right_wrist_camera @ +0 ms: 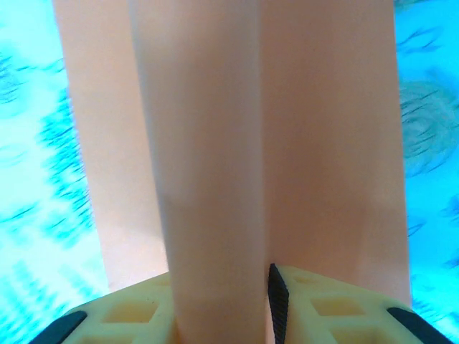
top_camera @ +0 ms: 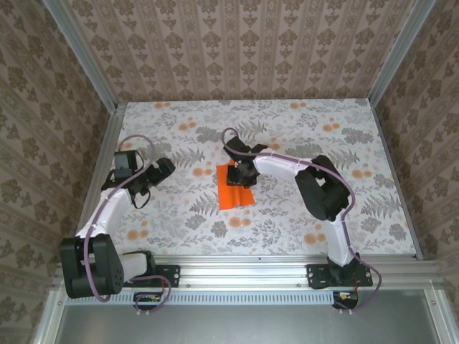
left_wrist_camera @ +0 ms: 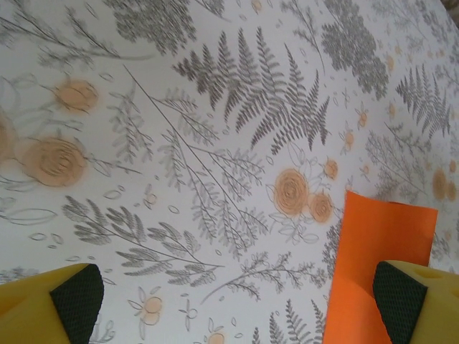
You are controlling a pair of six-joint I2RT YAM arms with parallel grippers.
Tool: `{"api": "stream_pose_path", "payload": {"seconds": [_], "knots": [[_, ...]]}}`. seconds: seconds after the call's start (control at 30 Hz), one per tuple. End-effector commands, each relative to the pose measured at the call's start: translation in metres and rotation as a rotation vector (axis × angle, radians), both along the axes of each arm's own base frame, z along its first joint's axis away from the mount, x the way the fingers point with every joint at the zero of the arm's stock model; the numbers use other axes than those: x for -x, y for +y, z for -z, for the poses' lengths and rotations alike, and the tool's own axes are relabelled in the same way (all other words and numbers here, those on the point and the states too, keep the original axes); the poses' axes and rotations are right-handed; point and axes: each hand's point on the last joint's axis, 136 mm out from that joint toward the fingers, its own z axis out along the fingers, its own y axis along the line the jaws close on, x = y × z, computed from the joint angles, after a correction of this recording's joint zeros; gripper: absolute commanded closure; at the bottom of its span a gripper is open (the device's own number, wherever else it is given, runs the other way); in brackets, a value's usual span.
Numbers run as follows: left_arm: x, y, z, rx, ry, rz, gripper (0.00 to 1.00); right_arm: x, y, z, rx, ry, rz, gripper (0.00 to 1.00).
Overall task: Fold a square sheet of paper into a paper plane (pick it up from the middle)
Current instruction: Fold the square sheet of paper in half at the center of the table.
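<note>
**Left arm.** The left claw hangs released, with its jaws spread wide and nothing between them. It sits at about 9 o'clock from the paper, near it but apart, over the floral tablecloth. In its wrist view the paper's edge shows at 4 o'clock, just beside one black pad.

**Centre of the table.** The thin, bright orange square sheet of paper lies near the middle. It is not flat. It is buckled into a raised ridge running 12 to 6 through its middle, with the flanks sloping down to the cloth on either side. The 6 o'clock edge looks to rest on the table. I cannot tell whether the rest is clear of the surface.

**Right arm.** The right claw is down on the sheet's 12 o'clock half, clenched on that ridge. In the wrist view the ridge rises straight between the two yellow fingers, and a black pad presses against its side. By my reading it is grasping the paper at mid-width.

**Progress.** Early.
- The pick-up from the middle is in hand.
- There is no crease pressed flat, no corner turned in and no dart shape anywhere on the sheet.
- Every fold of the plane is left to do.
- My guess is that the pinch holds only a narrow ridge, so a lift could slip or set a crease nobody wants.
</note>
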Motion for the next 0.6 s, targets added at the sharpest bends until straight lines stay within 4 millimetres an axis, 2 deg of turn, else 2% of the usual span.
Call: {"api": "stream_pose_path", "payload": {"seconds": [0.0, 0.1, 0.2, 0.33, 0.57], "knots": [[0.0, -0.023, -0.001, 0.097, -0.004, 0.046, 0.0, -0.007, 0.037, -0.069, -0.351, -0.081, -0.038, 0.68], [-0.001, -0.044, -0.001, 0.166, -0.008, 0.097, 0.04, -0.008, 0.041, -0.097, -0.533, -0.104, -0.033, 0.71], [-0.002, -0.065, -0.001, 0.179, -0.022, 0.151, 0.06, -0.008, 0.041, -0.104, -0.638, -0.084, -0.019, 0.71], [-0.003, -0.092, 0.0, 0.198, -0.029, 0.215, 0.09, -0.006, 0.033, -0.082, -0.633, -0.04, -0.005, 0.71], [-0.005, -0.129, 0.018, 0.181, 0.012, 0.295, 0.24, 0.0, 0.019, -0.028, -0.568, 0.048, 0.018, 0.7]]}}
